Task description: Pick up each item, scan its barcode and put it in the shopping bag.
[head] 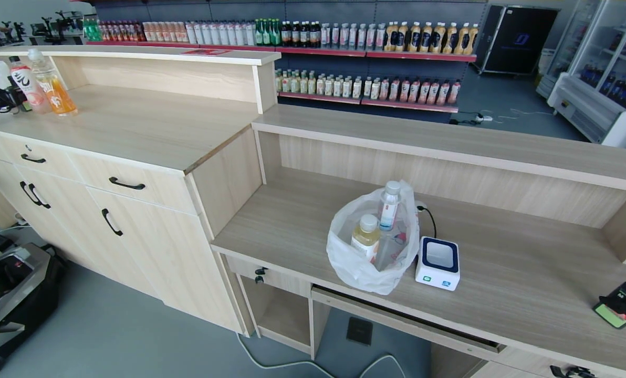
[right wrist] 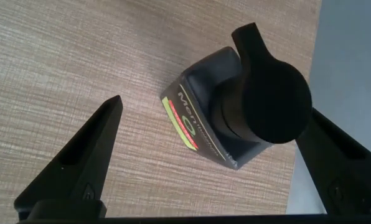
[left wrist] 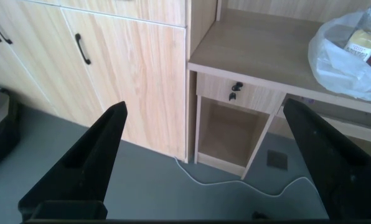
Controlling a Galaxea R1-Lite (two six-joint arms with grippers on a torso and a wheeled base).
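A white plastic shopping bag [head: 355, 262] stands open on the lower desk, also seen as the bag [left wrist: 344, 65] from the left wrist. Inside it are a yellow-drink bottle [head: 366, 236] and a clear bottle [head: 389, 207] with a red and blue label. A white barcode scanner [head: 438, 262] with a dark blue rim sits just right of the bag. Two more bottles, one pink-labelled [head: 27, 84] and one orange [head: 55, 86], stand far left on the high counter. My left gripper [left wrist: 204, 104] hangs open and empty, raised before the cabinet. My right gripper [right wrist: 213, 106] is open at a black pump bottle.
The black pump bottle with a green and red label [head: 615, 312] lies near the desk's right front edge. Cabinet doors with black handles [head: 111, 223] stand under the high counter [head: 150, 131]. Drink shelves [head: 371, 58] and a fridge [head: 602, 68] fill the background. A cable [left wrist: 235, 180] lies on the floor.
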